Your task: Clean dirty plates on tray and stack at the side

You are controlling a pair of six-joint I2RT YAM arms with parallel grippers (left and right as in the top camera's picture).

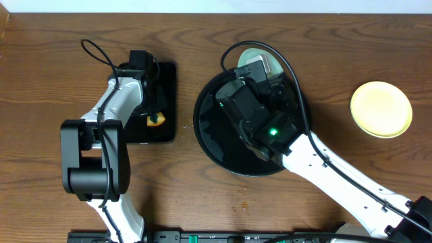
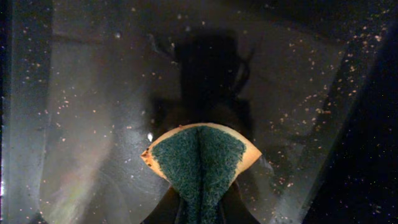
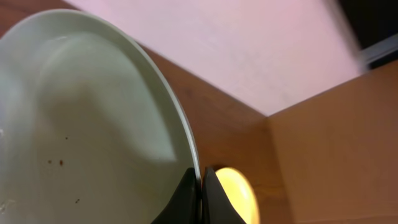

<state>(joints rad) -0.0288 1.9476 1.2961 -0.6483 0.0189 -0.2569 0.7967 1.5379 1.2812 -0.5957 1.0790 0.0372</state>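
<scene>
Nearest the arm bases, the round black tray (image 1: pixel 216 135) lay on the wood tabletop (image 1: pixel 54 81), and its near half showed bare and glossy. Left of that tray, well apart from it, the left gripper (image 2: pixel 199 208) hung over a smaller rectangular tray (image 1: pixel 167 74), its jaws pinched narrow on a folded sponge (image 2: pixel 199 155), green face up with a yellow edge. Right of the round tray, clear of its rim, a yellow plate (image 1: pixel 381 109) sat flat on the tabletop. At the tray's far rim, the right gripper (image 3: pixel 200 183) was clamped tight on the edge of a mint plate (image 3: pixel 93 112) bearing a few brown specks. Whether that plate touched the tray could not be told.
</scene>
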